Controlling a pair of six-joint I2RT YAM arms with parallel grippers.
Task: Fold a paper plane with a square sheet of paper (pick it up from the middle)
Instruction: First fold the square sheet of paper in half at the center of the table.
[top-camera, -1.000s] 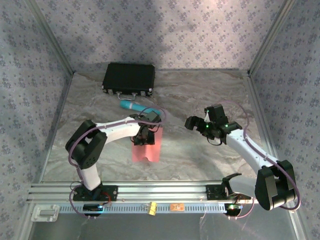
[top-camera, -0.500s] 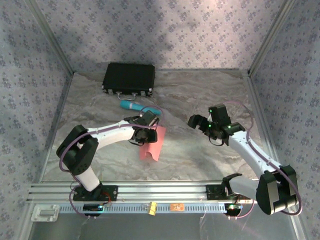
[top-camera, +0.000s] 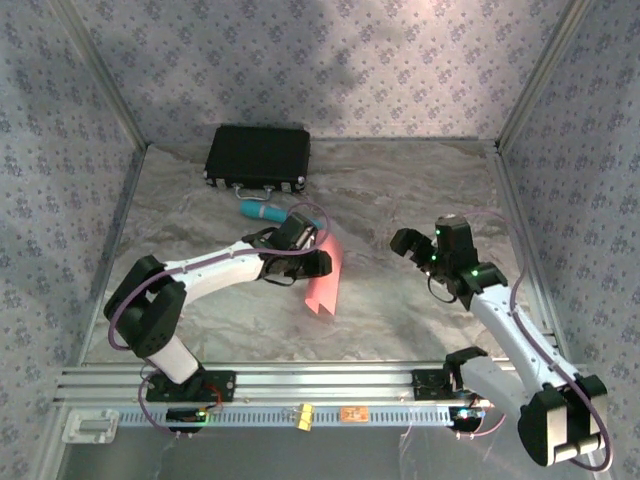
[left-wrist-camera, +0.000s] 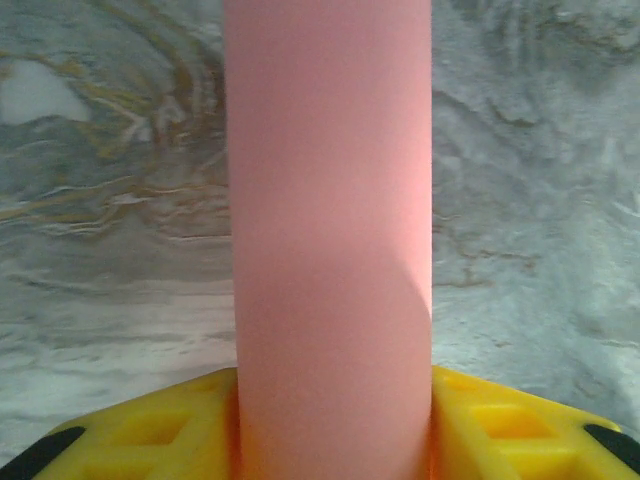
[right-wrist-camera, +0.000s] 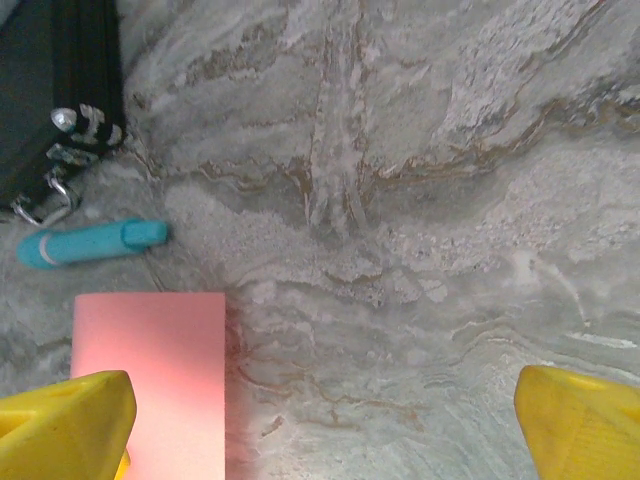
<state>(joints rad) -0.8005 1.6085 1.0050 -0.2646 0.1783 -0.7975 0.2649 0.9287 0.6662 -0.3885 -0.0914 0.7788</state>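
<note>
Since a second ago the left arm has stretched further out to the right and taken the square sheet of paper (top-camera: 325, 282) along. The sheet has also swung round, so from above it now looks like a narrow pink strip instead of the wider patch it was. The right arm has backed off a little toward its own side too.

Going left to right: the black case (top-camera: 258, 158) sits at the far left of the tabletop (top-camera: 420, 180), latches facing the arms. Just in front of it lies a teal cylinder (top-camera: 262, 211), close to the case but not touching it.

Next is the left claw (top-camera: 318, 263), just right of the cylinder, and it's clamped on the paper. In the wrist view its yellow fingers (left-wrist-camera: 150, 435) press in on both sides of the pink sheet, which bulges into a rounded column between them, so the claw is roughly half closed. The paper hangs from the claw toward the near edge, around the middle of the tabletop. Can't tell if its lower edge touches the surface.

Further right, well apart from the paper, the right claw (top-camera: 405, 243) is spread wide with nothing in it.
</note>
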